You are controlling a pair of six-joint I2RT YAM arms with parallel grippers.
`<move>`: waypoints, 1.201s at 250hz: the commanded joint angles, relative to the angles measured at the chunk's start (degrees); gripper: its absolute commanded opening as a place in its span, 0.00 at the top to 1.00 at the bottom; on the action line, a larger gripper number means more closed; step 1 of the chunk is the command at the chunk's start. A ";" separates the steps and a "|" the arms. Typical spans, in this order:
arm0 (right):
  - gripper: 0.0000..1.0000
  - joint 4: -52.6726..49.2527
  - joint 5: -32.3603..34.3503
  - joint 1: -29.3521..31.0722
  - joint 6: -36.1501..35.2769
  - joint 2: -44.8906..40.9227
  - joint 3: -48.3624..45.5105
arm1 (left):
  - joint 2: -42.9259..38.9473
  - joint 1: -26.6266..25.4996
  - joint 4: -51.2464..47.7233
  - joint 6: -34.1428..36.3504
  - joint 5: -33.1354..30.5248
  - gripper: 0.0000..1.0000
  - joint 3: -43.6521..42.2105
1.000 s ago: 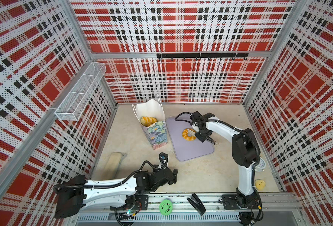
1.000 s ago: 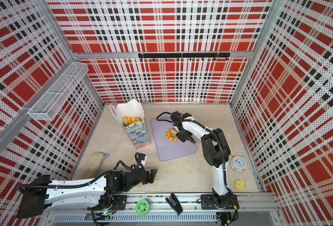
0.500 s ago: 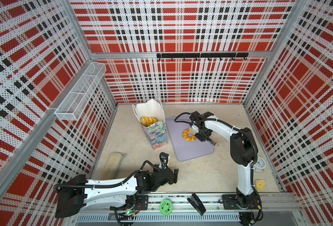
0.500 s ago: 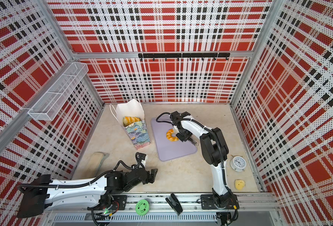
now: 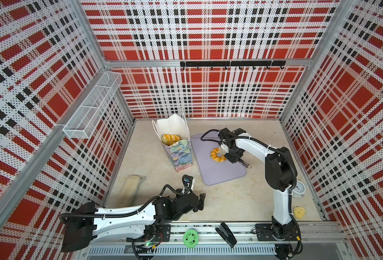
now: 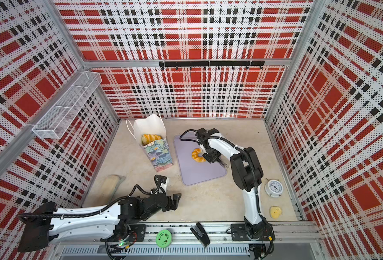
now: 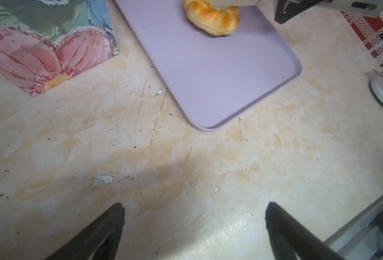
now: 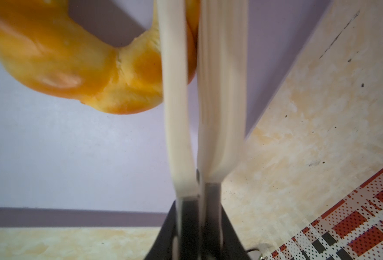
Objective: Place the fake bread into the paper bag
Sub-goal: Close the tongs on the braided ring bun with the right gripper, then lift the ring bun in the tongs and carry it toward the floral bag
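Right gripper [image 8: 193,20] tight on ring bread [image 8: 62,56].

In your right wrist view the right jaws are blurred and hide part of the ring bread [image 8: 62,56], which the frame edge also crops. In both top views the wall of the paper bag [image 5: 180,153] covers most of the bread inside [image 5: 170,139]; you cannot count it.

Both top views read bright and evenly lit with no hard shadows, though I see the plaid walls [image 5: 208,33] bow toward the frame edges. Left wrist view is sharp, with a glare streak and a soft grey shadow on the tabletop [image 7: 222,234]. In the right wrist view the white fingers [image 8: 177,90] are smeared and the bread ring [image 8: 73,56] is out of focus.
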 commanded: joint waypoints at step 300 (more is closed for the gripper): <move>0.78 2.19 -5.57 4.20 2.30 -14.47 -0.75 | -10.95 -0.95 -9.98 6.86 -7.24 0.00 8.94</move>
